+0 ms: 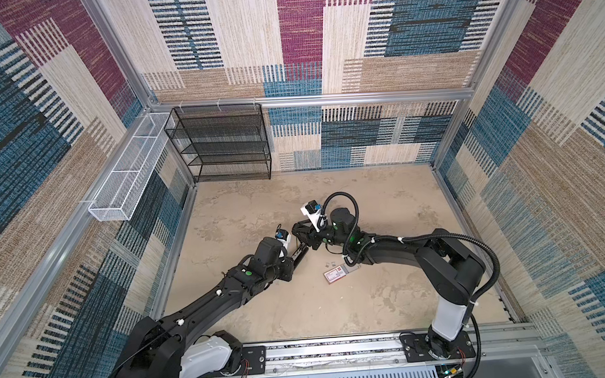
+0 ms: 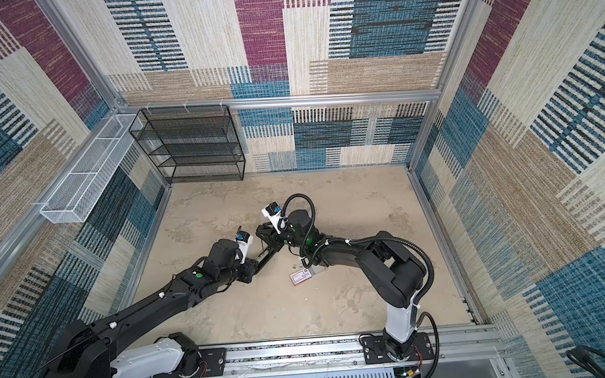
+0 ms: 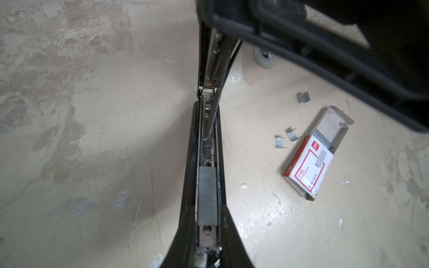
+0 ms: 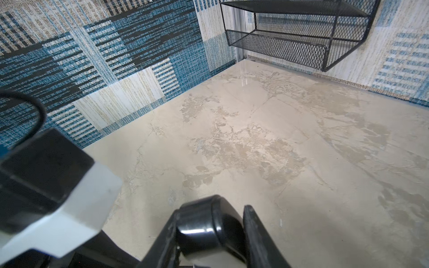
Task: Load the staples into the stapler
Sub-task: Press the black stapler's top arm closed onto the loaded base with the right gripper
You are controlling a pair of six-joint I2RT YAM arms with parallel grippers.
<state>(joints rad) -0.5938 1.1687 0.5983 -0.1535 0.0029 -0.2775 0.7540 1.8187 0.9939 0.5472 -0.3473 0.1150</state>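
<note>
Left claw [image 3: 208, 228] closed on base of black hinged stapler [image 3: 192, 150], magazine facing up. Silvery-grey staple strip [image 3: 207, 196] already lies in channel: we judge loading itself done. Beside it on beige mottled surface [image 3: 92, 139]: flat red-and-white box [image 3: 306, 169], grey inner tray [image 3: 332, 126] slid partway out, few loose staple bits [image 3: 291, 134]. Farther off, right claw [image 4: 211, 212] straddles glossy black lid tip [image 4: 202, 222]; we see gap at one finger, so grip loose. Left for us: swing lid shut.
</note>
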